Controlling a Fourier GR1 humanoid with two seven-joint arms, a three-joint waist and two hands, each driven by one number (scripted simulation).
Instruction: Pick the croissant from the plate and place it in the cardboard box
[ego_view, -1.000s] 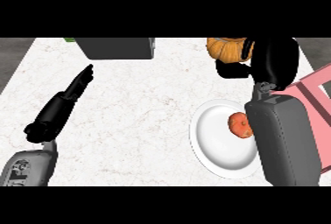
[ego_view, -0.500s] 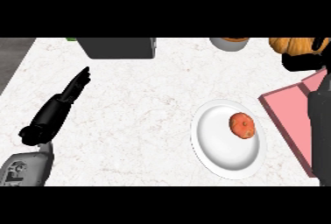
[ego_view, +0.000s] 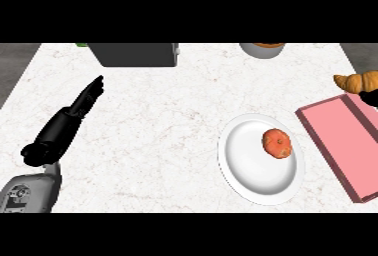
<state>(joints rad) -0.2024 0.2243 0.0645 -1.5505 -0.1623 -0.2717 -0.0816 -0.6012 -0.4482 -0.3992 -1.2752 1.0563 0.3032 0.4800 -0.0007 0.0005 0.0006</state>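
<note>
The croissant (ego_view: 356, 82) is off the plate (ego_view: 255, 176), up and to the right of it with its long axis roughly across the view. It touches a black sliver of the right robot hand (ego_view: 369, 98), whose grip I cannot tell, while the left robot hand (ego_view: 70, 117) rests straight-fingered well left of the plate. The pink box (ego_view: 336, 145) just right of the plate shows nothing inside, so the right arm likely needs only a short lowering move; the plate holds one round orange-red fruit (ego_view: 277, 143).

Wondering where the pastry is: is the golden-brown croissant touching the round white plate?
Apart. The head view shows the golden-brown croissant at the right edge, with white counter between it and the round white plate.
</note>
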